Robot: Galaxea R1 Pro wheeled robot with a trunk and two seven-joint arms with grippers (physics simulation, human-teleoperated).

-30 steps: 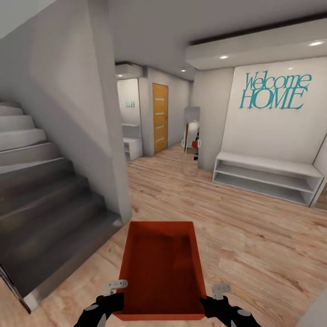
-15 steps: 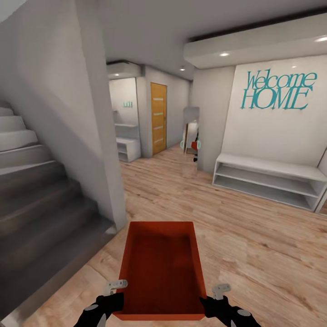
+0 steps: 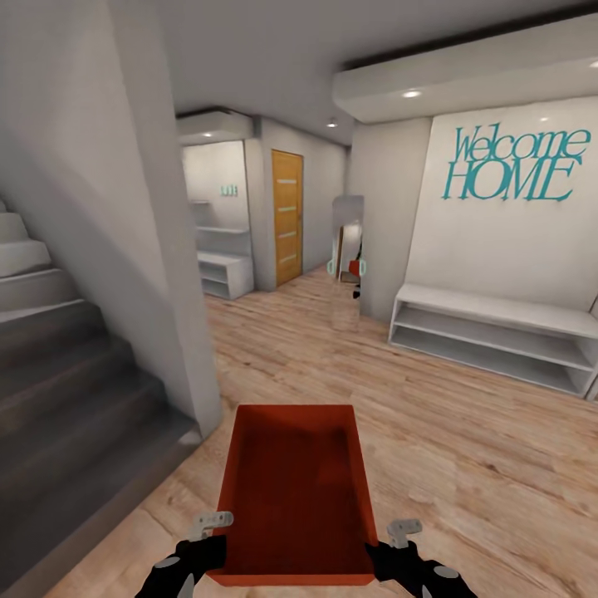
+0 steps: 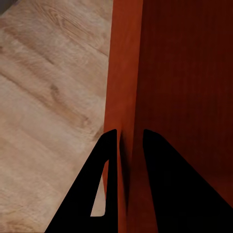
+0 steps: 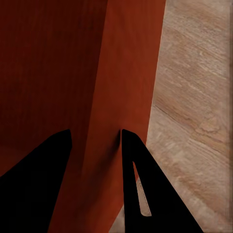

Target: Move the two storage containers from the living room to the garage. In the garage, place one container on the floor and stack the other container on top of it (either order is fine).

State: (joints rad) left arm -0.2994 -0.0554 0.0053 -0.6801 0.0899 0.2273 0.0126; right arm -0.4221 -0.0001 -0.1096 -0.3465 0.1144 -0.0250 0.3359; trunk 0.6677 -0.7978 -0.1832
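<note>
Both tools pinching container point(image 3: 292, 490) walls; stairs point(image 3: 58, 374) left; shelf point(image 3: 490, 332) right

Home hallway, stairs point(image 3: 75, 365), "Welcome HOME" sign point(image 3: 513, 164), shoe bench point(image 3: 490, 332)

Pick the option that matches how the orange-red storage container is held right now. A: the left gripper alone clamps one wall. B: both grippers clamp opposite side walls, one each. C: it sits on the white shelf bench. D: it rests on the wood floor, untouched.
B: the storage container hangs above the wood floor, with the left gripper straddling one side wall and the right gripper straddling the opposite wall.
</note>
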